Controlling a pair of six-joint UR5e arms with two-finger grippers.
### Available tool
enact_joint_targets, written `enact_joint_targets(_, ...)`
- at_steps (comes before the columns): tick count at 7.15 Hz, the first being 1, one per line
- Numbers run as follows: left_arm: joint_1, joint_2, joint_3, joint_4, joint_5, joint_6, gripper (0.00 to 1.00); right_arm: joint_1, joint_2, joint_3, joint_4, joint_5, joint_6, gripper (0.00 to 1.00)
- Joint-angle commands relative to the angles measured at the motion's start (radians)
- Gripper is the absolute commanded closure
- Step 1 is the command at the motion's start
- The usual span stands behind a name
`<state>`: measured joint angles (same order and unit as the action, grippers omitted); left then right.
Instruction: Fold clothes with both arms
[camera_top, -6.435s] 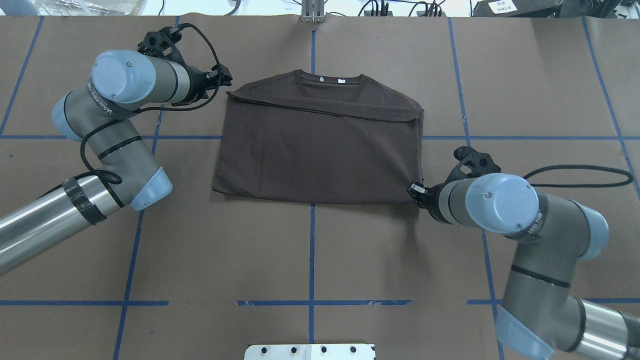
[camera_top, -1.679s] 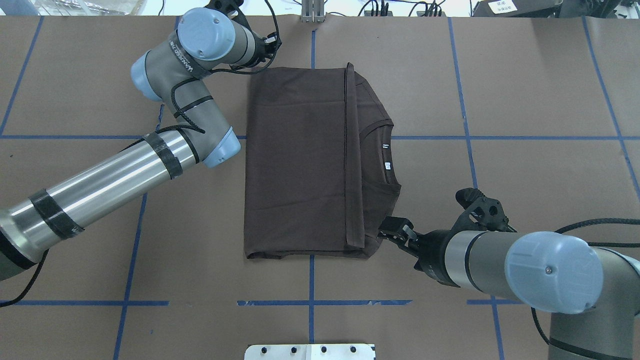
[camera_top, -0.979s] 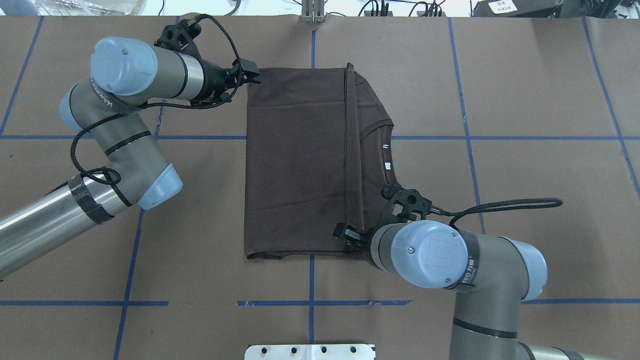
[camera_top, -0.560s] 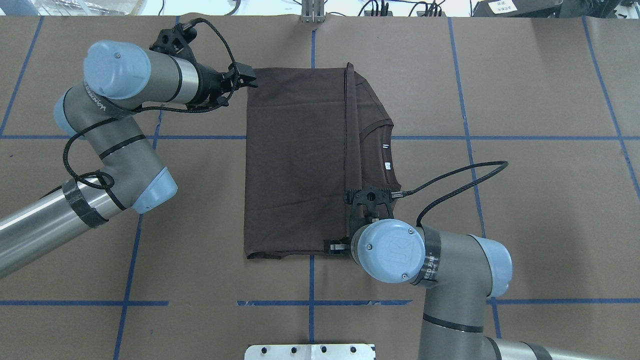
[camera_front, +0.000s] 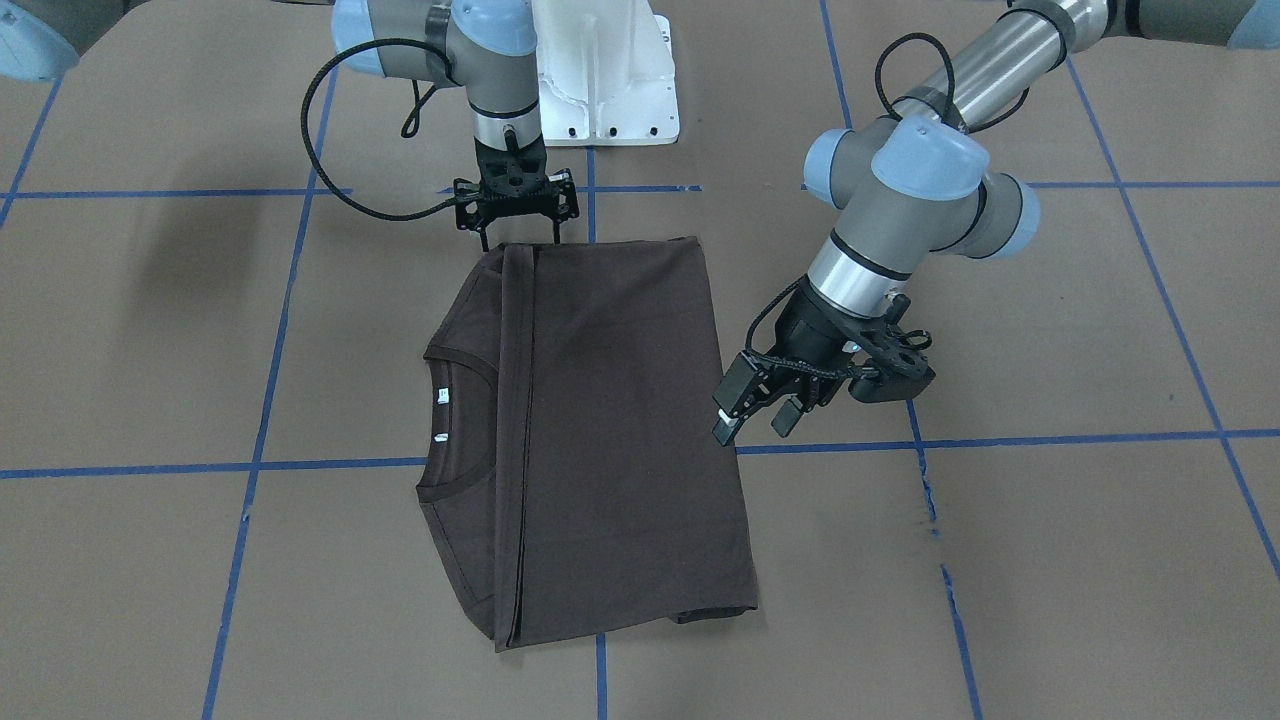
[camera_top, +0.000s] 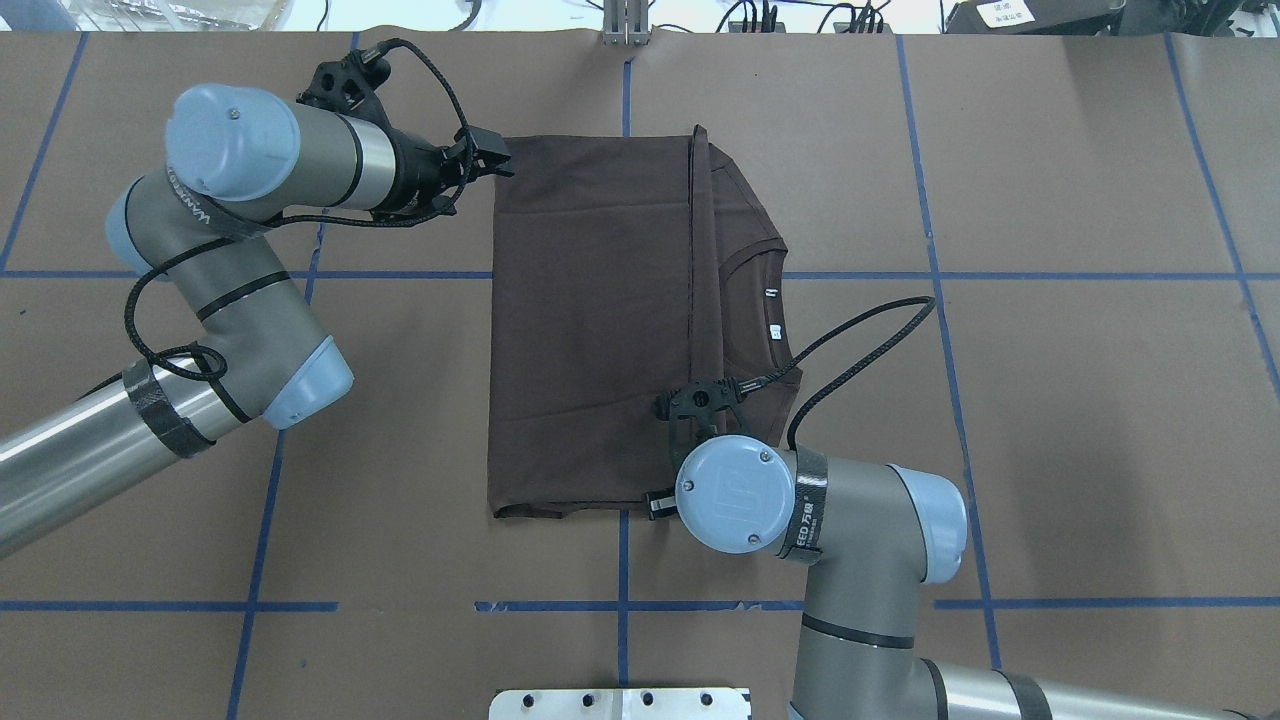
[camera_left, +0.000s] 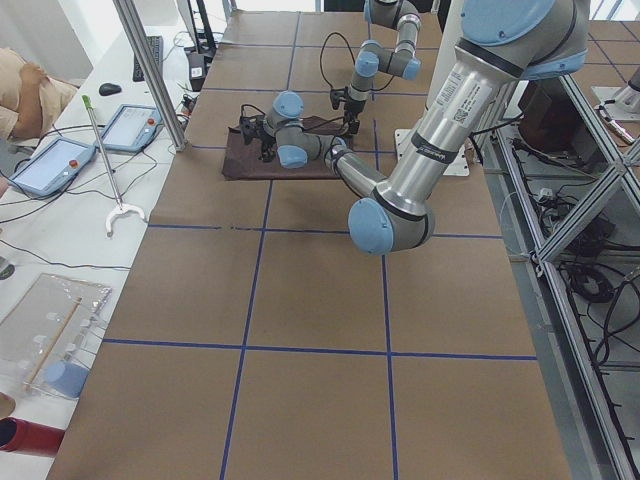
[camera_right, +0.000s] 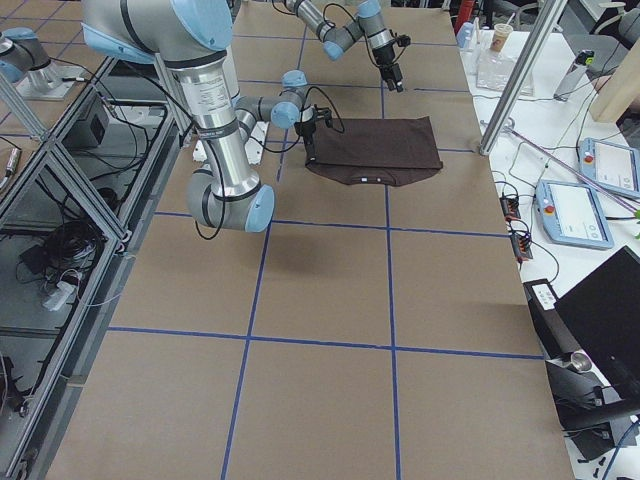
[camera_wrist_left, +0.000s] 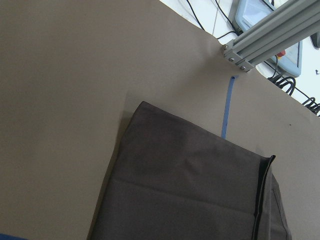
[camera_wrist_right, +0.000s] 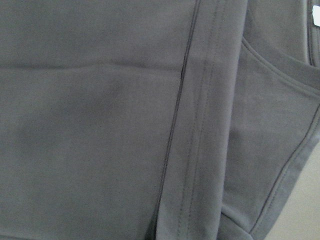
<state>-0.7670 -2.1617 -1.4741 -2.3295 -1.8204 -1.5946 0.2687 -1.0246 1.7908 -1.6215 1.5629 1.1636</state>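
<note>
The table (camera_top: 1050, 400) is covered in brown paper marked with a grid of blue tape lines.

The left arm (camera_top: 250, 300) reaches to the far left corner of the garment. The right arm (camera_top: 860, 530) stands over the garment's near edge, wrist pointing straight down.

The T-shirt (camera_top: 590, 330) lies flat at the centre of the table, folded into a long rectangle. A folded-over band runs from near edge to far edge. The collar opening faces the robot's right.

The left pincer (camera_front: 752, 422) hovers above the table beside the far left corner of the T-shirt. Its jaws are spread and hold nothing.

The right pincer (camera_front: 520, 238) sits at the near edge, over the folded band. Its jaws appear spread, with no cloth gripped, though the tips are small in every view.

2 white neck labels (camera_top: 777, 331) show inside the collar.
</note>
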Motion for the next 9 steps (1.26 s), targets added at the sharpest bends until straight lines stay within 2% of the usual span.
enact_joint_targets(1,0.000,0.000,0.000,0.001,0.000,-0.001,0.10,0.010,-0.023,0.001,-0.015,0.003,-0.028,0.00)
enact_joint_targets(4,0.000,0.000,-0.003,0.004,0.000,0.001,0.10,0.050,-0.179,0.111,-0.014,0.017,-0.151,0.00)
enact_joint_targets(5,0.000,0.003,-0.003,0.004,0.000,0.001,0.10,0.073,-0.287,0.157,-0.003,0.023,-0.207,0.00)
enact_joint_targets(6,0.000,0.000,-0.006,0.004,0.000,0.001,0.10,0.079,-0.305,0.163,0.005,0.020,-0.229,0.00)
enact_joint_targets(8,0.000,0.003,-0.012,0.004,0.001,-0.001,0.10,0.104,-0.203,0.135,-0.004,0.019,-0.217,0.00)
enact_joint_targets(9,0.000,0.006,-0.012,0.005,0.000,-0.001,0.10,0.116,-0.118,0.081,-0.006,0.028,-0.216,0.00)
